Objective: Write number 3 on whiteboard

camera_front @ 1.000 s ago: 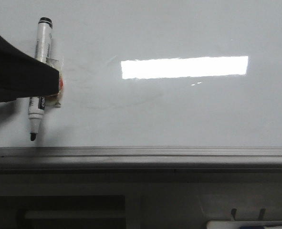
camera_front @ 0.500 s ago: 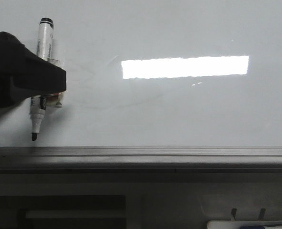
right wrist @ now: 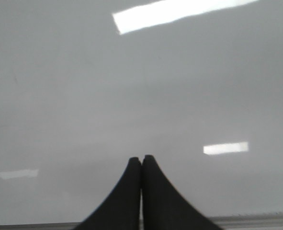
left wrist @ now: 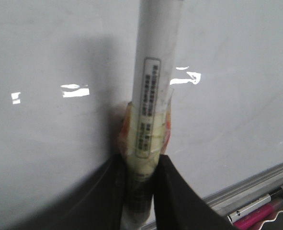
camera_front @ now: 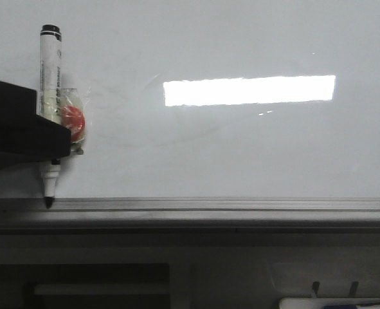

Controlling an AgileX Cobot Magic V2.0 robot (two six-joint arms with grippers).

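The whiteboard (camera_front: 241,154) fills the front view, glossy white with faint wipe smears and a grey frame edge (camera_front: 209,206) along its near side. No number 3 shows on it. My left gripper (camera_front: 48,138) is at the far left, shut on a white marker (camera_front: 50,84) wrapped in tape with a red patch (camera_front: 74,121). The marker's black tip (camera_front: 49,202) points down at the frame edge. In the left wrist view the fingers (left wrist: 179,191) clamp the taped marker barrel (left wrist: 153,86). My right gripper (right wrist: 141,160) is shut and empty over the whiteboard (right wrist: 131,86).
A bright rectangular light glare (camera_front: 249,90) lies on the board's middle. Below the frame edge is a dark shelf with a white tray (camera_front: 337,302) at the lower right. Another marker (left wrist: 256,215) lies beyond the frame edge in the left wrist view.
My left gripper has shifted left and down with the marker. The marker now stands more upright, and its tip has dropped from the board surface to the frame edge.
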